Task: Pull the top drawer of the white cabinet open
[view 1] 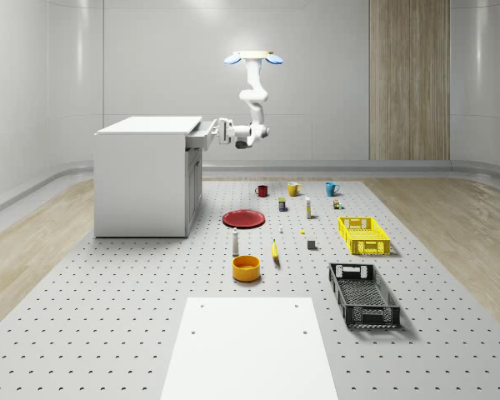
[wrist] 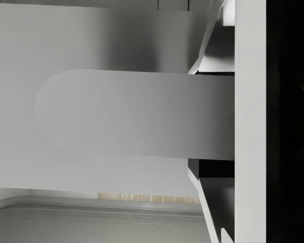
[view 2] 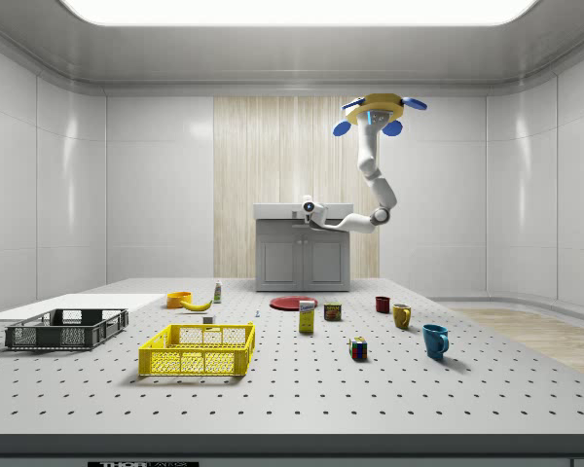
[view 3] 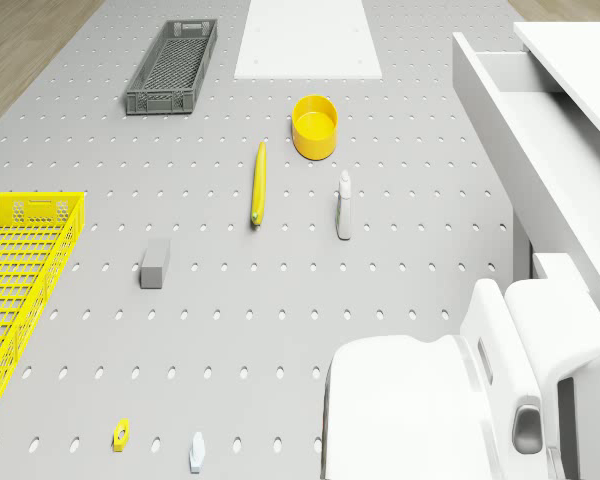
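Observation:
The white cabinet [view 1: 142, 179] stands at the whole-scene view's left. Its top drawer [view 1: 202, 136] sticks out a little from the front; from the drone its open inside [view 3: 508, 85] shows under the cabinet top. My gripper [view 1: 219, 132] is at the drawer's front, arm hanging down and its last part bent level, below the drone [view 1: 256, 58], which hovers high beside the cabinet over the perforated floor. From the side, the gripper [view 2: 309, 206] sits at the cabinet's top edge. At the wrist, the rounded grey drawer handle [wrist: 131, 114] lies close across the picture, and the gripper looks shut on it.
On the floor in front of the cabinet lie a red plate [view 1: 243, 218], an orange bowl [view 1: 246, 267], a banana [view 1: 275, 250] and a small bottle [view 1: 235, 242]. Three mugs, a yellow crate [view 1: 363, 235] and a black crate [view 1: 363, 293] are to the right. A white board [view 1: 246, 350] lies nearest.

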Motion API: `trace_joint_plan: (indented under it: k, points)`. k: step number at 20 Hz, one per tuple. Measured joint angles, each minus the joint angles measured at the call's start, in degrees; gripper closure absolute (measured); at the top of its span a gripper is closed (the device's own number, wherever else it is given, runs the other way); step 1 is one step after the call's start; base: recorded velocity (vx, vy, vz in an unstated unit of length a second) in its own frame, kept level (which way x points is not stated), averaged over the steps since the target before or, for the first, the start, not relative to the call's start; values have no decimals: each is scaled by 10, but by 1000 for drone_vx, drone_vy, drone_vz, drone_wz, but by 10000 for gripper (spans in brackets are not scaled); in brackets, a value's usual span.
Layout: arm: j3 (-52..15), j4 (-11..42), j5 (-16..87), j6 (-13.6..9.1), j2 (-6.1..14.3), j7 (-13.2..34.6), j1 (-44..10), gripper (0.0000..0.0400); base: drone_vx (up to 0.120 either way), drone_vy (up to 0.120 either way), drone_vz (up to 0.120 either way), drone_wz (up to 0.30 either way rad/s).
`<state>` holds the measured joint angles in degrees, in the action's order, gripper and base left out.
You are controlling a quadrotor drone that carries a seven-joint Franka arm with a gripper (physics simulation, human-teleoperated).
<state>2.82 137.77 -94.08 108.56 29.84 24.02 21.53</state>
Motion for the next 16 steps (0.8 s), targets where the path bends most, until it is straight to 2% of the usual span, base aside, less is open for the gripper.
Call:
trace_joint_plan:
  k: [3,5,6,7,10,11,14,16]
  points:
    - [15,7,12,-14,10,12,-5,280,0,120,0,0]
    - [24,10,20,-23,15,22,-8,277,0,0,0,0]
    - [28,9,28,-26,20,44,-9,250,0,0,0,0]
    - [33,10,38,-28,22,25,-10,233,0,0,0,0]
    - [42,14,38,-34,23,22,-9,266,0,0,0,0]
    - [44,15,39,-35,24,23,-9,255,0,0,0,0]
    - [48,16,40,-36,25,26,-7,171,0,120,0,0]
    - [51,16,40,-37,26,27,-6,141,0,120,0,0]
